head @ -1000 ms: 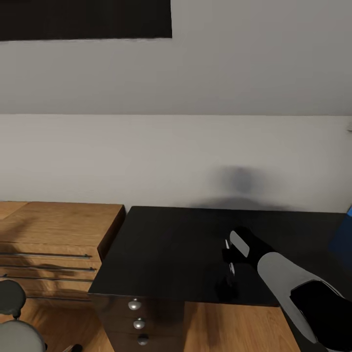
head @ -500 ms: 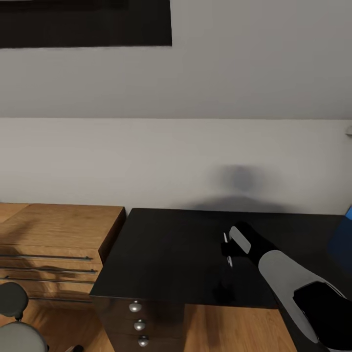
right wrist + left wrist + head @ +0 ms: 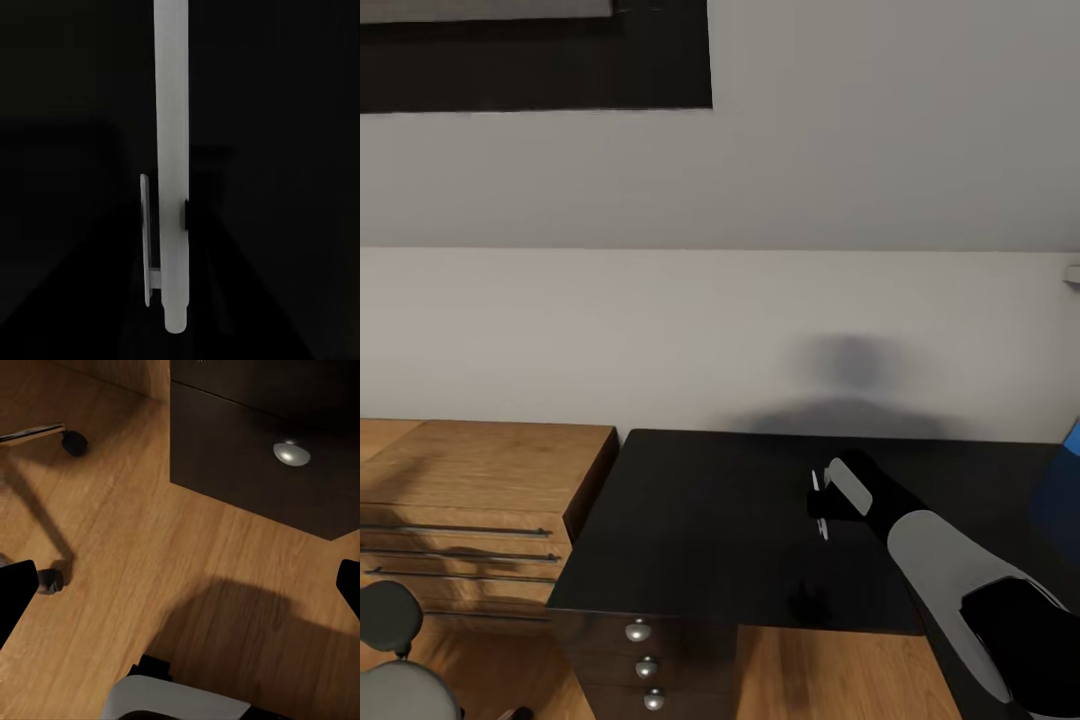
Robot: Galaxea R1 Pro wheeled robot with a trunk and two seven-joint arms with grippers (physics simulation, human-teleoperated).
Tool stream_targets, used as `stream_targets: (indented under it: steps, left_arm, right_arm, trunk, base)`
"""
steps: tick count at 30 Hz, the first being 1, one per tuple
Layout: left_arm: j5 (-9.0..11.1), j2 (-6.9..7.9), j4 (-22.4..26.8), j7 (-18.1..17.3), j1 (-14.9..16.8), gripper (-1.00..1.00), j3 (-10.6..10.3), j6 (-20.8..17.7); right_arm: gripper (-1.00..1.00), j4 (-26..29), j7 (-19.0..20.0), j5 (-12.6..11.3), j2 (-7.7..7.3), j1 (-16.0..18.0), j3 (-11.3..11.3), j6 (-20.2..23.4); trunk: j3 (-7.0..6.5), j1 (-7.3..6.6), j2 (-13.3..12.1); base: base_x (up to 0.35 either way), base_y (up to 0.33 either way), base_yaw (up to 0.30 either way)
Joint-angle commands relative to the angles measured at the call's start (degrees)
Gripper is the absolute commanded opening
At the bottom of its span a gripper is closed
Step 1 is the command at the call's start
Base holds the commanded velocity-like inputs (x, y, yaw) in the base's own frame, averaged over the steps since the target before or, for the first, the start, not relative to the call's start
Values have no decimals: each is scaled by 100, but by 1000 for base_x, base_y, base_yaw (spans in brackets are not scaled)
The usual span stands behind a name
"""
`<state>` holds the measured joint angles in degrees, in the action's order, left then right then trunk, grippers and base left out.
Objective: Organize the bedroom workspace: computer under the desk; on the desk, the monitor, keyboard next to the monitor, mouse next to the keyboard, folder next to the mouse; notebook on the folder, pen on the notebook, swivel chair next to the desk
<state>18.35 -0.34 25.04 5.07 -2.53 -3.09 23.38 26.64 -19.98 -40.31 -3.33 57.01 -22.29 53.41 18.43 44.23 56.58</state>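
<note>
Over the black-topped desk (image 3: 700, 520), my right gripper (image 3: 822, 508) is shut on the pen (image 3: 817, 492), a thin white stick held a little above the top. In the right wrist view the pen (image 3: 171, 150) runs lengthwise against the dark desktop, its clip showing on one side. My left gripper (image 3: 180, 585) hangs low over the wood floor, open, with its dark fingertips (image 3: 15, 589) far apart. Two casters of the swivel chair (image 3: 73, 441) stand on the floor near it.
A light wood cabinet (image 3: 470, 480) with long bar handles adjoins the desk on the left. Dark drawers with round silver knobs (image 3: 638, 631) sit under the desk's front. A blue panel (image 3: 1060, 490) shows at the right edge. A dark-framed skylight (image 3: 535, 60) is above.
My right gripper has risen slightly and moved a little farther over the desk with the pen in it. The head view has tilted up a bit.
</note>
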Motion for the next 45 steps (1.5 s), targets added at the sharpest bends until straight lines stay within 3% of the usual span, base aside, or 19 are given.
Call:
stream_targets:
  steps: [1,11,21,32,45]
  left_arm:
    - [6,7,10,53,-2,100,-33,9]
    - [11,36,-114,40,-2,100,-32,11]
    - [42,33,-163,37,-2,100,1,64]
    - [69,42,-168,34,-2,100,6,91]
    - [69,43,-168,27,-2,100,5,97]
  right_arm:
    - [-100,16,-37,-66,-11,4,-40,16]
    - [-100,55,-25,-128,10,-16,-41,8]
    - [-100,369,-37,-564,35,-34,-46,179]
    - [-100,534,-51,-616,4,-40,-35,326]
    - [-100,530,-69,-609,3,-66,-40,178]
  trunk:
    - [-13,-22,-37]
    - [-192,-241,-438]
    - [-372,-461,-839]
    - [-569,-703,-1281]
    - [-576,-703,-1281]
  base:
    - [0,0,0]
    - [0,0,0]
    - [0,0,0]
    - [0,0,0]
    - [0,0,-12]
